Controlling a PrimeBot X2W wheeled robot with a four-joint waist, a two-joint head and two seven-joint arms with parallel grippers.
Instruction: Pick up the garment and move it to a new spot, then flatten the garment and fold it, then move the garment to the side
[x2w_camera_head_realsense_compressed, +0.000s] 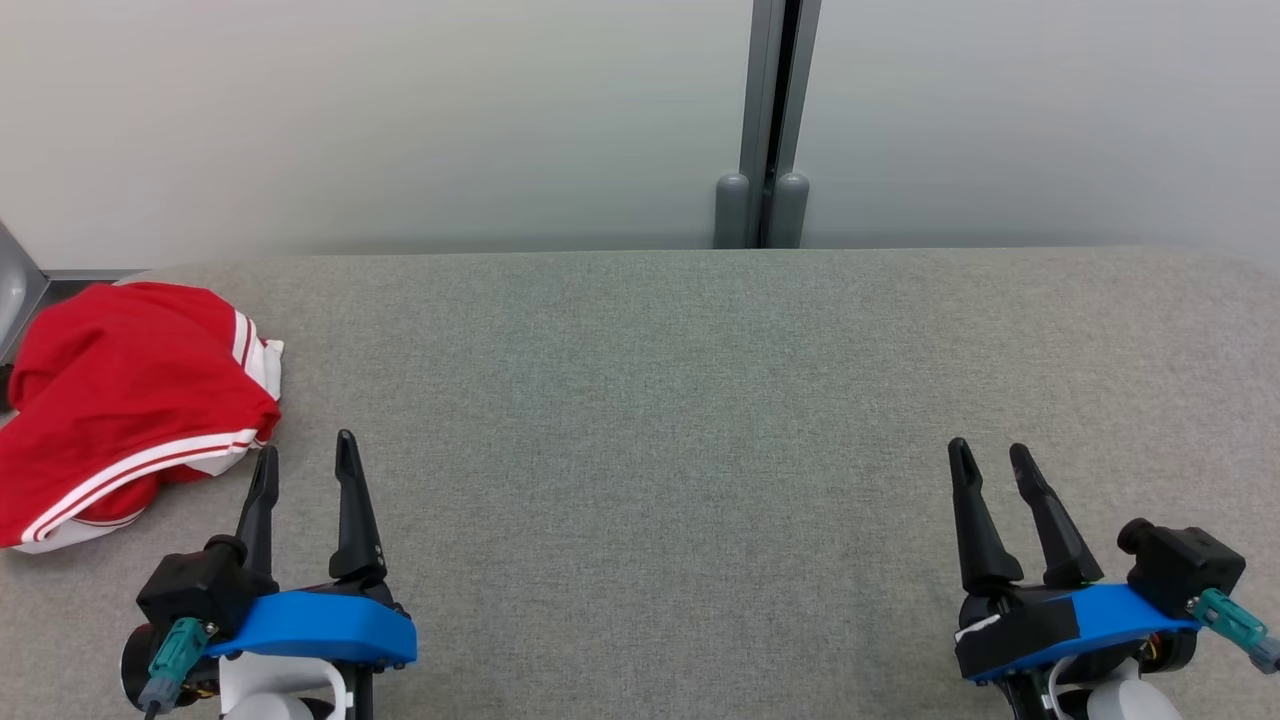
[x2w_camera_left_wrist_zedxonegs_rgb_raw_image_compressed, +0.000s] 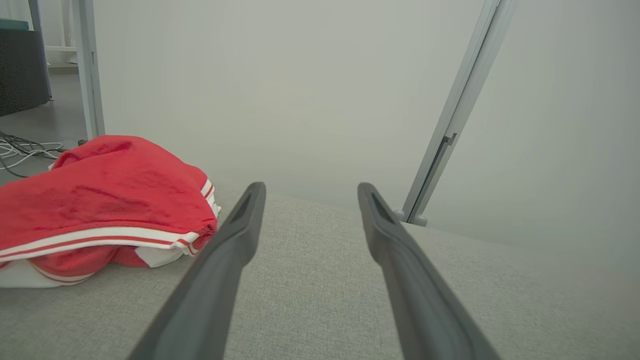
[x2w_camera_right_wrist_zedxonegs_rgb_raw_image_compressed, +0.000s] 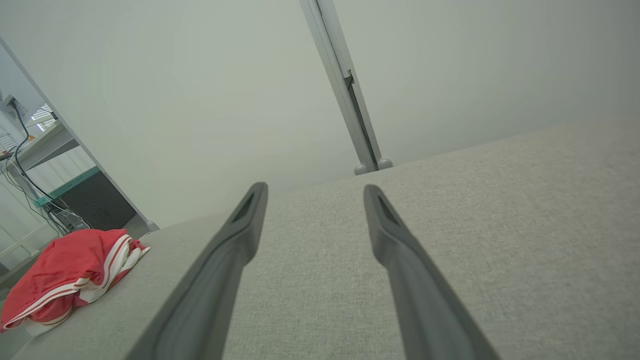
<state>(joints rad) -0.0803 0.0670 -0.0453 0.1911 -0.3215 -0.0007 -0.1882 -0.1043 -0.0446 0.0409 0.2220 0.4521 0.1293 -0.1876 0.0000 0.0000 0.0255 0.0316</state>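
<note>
Left of the left gripper (x2w_camera_head_realsense_compressed: 305, 443), jaws wide, crumpled garment (x2w_camera_head_realsense_compressed: 120, 400); right gripper (x2w_camera_head_realsense_compressed: 988, 445) likewise wide.

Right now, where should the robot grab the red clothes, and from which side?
Probably the bunched striped edge at the right side of the garment, coming from the right with the open left gripper beside it. The heap is crumpled, so folds there stand up for pinching.
</note>
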